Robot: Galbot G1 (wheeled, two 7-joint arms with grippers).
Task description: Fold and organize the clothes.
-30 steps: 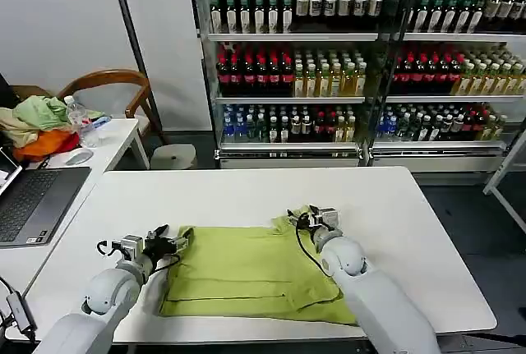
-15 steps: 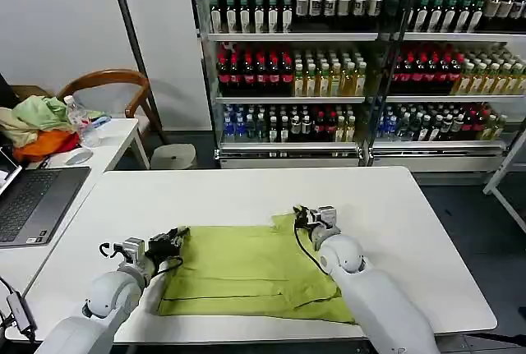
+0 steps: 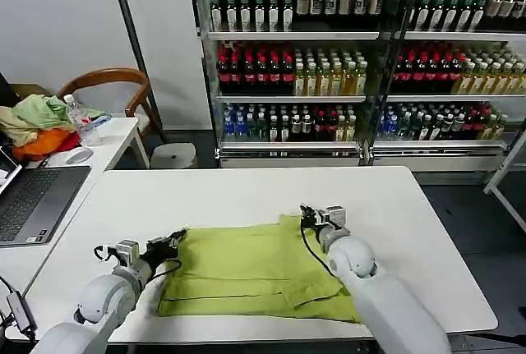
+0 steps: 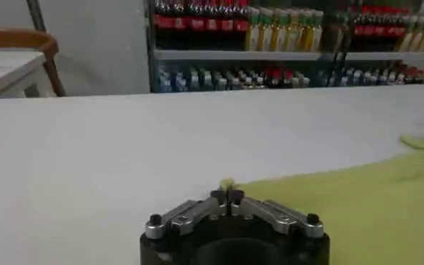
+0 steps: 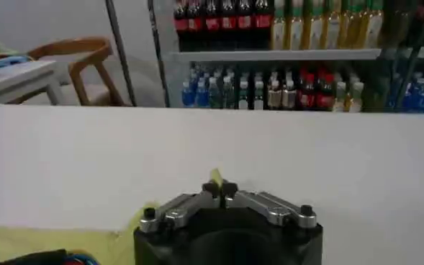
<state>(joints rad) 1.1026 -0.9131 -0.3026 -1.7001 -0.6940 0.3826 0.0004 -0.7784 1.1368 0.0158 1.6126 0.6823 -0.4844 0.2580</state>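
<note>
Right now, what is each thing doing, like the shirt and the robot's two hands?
T-shirt: lying on the table with its far edge lifted, partly folded.
Left gripper: shut on the T-shirt's far left corner.
Right gripper: shut on the T-shirt's far right corner.

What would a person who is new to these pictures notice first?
The lime T-shirt lies at the near middle of the white table with its far corners lifted. The left pincer pinches its far left corner and the right pincer pinches its far right corner. Behind the table stand shelves of bottled drinks.
</note>
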